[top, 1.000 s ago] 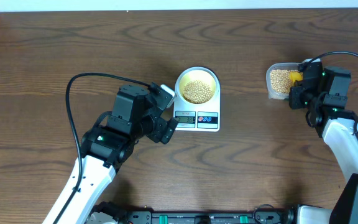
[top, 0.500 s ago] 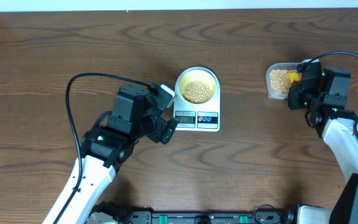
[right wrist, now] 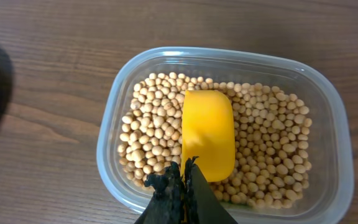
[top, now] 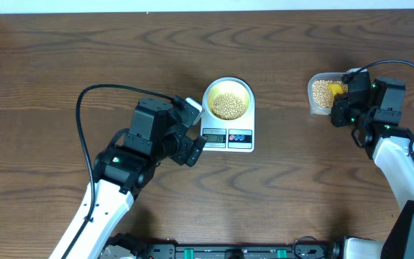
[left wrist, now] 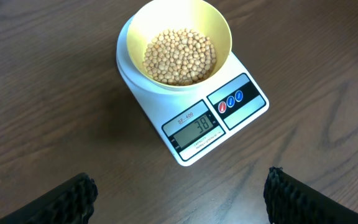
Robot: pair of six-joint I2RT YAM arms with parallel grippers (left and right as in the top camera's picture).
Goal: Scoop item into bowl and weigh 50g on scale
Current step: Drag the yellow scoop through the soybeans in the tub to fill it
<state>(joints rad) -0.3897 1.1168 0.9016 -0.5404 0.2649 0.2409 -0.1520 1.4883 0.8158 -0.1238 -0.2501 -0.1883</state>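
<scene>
Fingers of right gripper were pressed together, gap almost none, apparently on handle of yellow scoop; handle itself was hidden. Scoop's cup rested just ahead of fingertips, on beans inside clear tub. Left gripper was spread wide, holding nothing. Ahead of it stood scale, display approx. 38, w/ bowl on its far part and bean layer inside. Step in hand, I judge: loading scoop for next portion, approx. 12 g missing. Next move calls for small load only, then carrying it level to bowl & pouring slowly while watching display.
</scene>
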